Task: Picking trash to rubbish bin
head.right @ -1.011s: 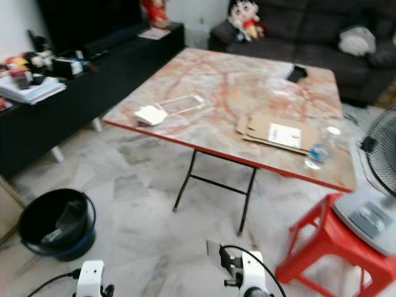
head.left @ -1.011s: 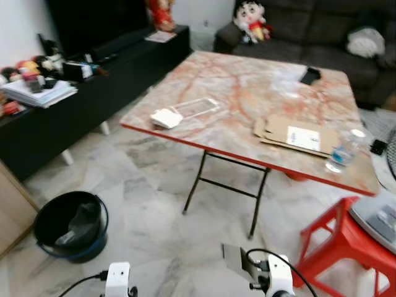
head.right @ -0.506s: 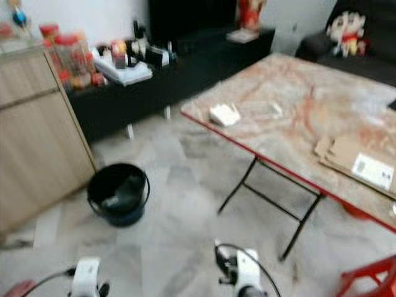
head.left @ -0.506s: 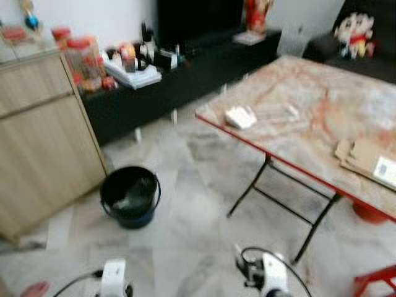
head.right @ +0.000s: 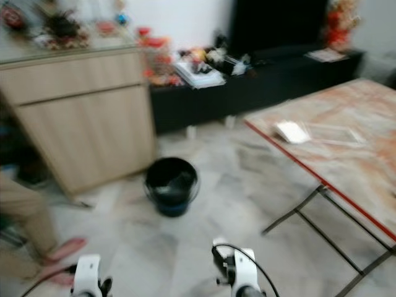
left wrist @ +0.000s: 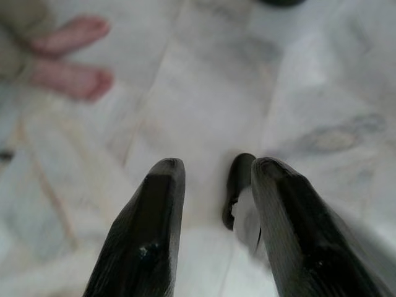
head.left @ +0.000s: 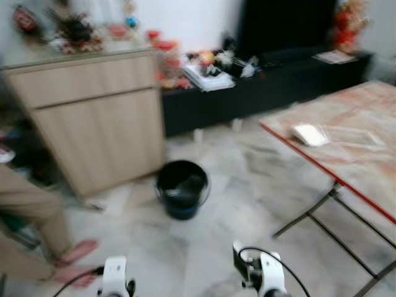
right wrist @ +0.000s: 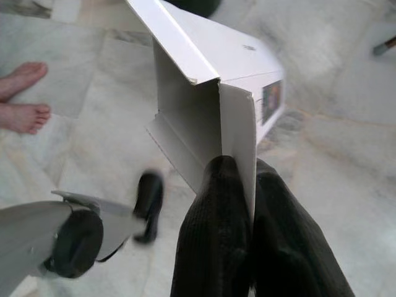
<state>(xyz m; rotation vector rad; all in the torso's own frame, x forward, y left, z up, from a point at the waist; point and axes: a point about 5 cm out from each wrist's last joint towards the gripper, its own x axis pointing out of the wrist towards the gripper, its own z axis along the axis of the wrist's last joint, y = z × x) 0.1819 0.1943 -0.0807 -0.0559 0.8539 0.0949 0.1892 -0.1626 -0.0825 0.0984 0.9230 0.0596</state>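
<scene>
Right gripper (right wrist: 238, 179) is clamped on the white box (right wrist: 213, 74), its long axis running out past the fingers; bin (head.left: 182, 187) sits on the floor ahead, slightly left of centre, by the cabinet (head.left: 93, 117); left gripper (left wrist: 213, 185) is apart, empty.

We see open marble floor (head.left: 247, 185) between us and the bin (head.left: 182, 189), with nothing lying on that stretch. The bin's mouth faces up, uncovered, with some dark contents inside. Just left of and behind it stands a wooden cabinet (head.left: 93, 117), close to its rim. Behind, a low black bench (head.left: 272, 86) runs along the far wall. On the right, the table (head.left: 352, 148) and its black legs (head.left: 322, 216) jut into the floor. At near left, a person's feet (head.left: 77, 260) and leg (head.left: 28, 204) stand near our left side.
</scene>
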